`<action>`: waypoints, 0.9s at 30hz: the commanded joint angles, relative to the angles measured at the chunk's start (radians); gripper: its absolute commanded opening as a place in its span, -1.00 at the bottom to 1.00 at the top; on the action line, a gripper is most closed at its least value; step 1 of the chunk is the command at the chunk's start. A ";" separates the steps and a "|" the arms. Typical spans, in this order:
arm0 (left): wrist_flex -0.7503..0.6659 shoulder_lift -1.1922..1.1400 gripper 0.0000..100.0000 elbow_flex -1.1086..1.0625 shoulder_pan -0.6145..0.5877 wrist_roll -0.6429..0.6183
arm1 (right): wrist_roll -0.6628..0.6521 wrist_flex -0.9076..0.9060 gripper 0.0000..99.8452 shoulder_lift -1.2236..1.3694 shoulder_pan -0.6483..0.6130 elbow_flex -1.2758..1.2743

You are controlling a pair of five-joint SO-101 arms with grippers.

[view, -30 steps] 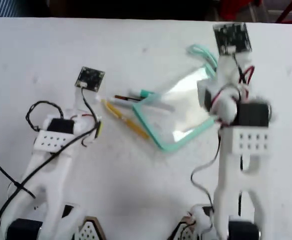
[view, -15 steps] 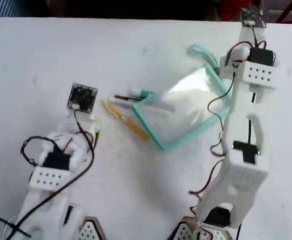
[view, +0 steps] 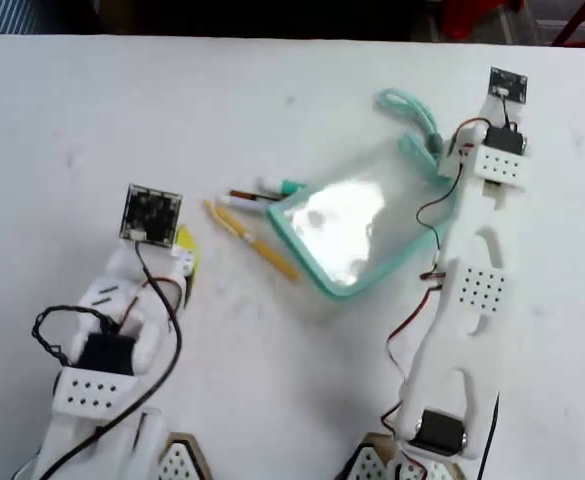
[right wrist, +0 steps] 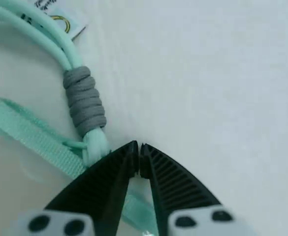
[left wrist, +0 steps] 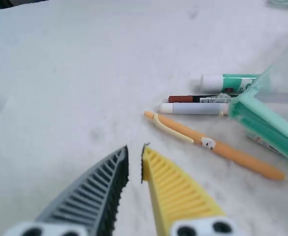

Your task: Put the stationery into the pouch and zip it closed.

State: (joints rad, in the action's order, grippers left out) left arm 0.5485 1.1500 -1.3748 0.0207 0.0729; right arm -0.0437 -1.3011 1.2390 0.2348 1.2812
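Pouch: clear-sided with mint-green trim, lying flat on the white table, its near corner also in the left wrist view.
Cord: a mint loop trails from the pouch's far corner; in the right wrist view it runs into a grey wrapped binding, and a flat mint webbing strap lies beside it.
Orange pen: on the table outside the pouch, slanted, one end near the pouch's open edge.
White marker: outside the pouch, its far part running on under the mint edge.
Brown pen: just beside the white marker, parallel to it.
Green-and-white stick: the farthest of the three from the orange pen, next to the brown pen.
Left gripper: low over bare table, near the orange pen's tip but apart from it; grey and yellow fingers drawn almost together, a thin slit between the tips, nothing in them.
Right gripper: at the pouch's far corner; black fingers pressed together, tips just beside the cord's mint end below the grey binding. Whether they pinch any webbing cannot be told.
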 commanded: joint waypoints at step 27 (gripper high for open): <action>-0.026 0.022 -0.83 0.011 -0.007 -0.014 | -0.249 -0.423 -0.96 -0.157 -0.108 0.187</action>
State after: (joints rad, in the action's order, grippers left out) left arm 0.5485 1.1515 -1.3763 0.0207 0.0698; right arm -0.2908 -1.6924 1.2298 0.1258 1.4500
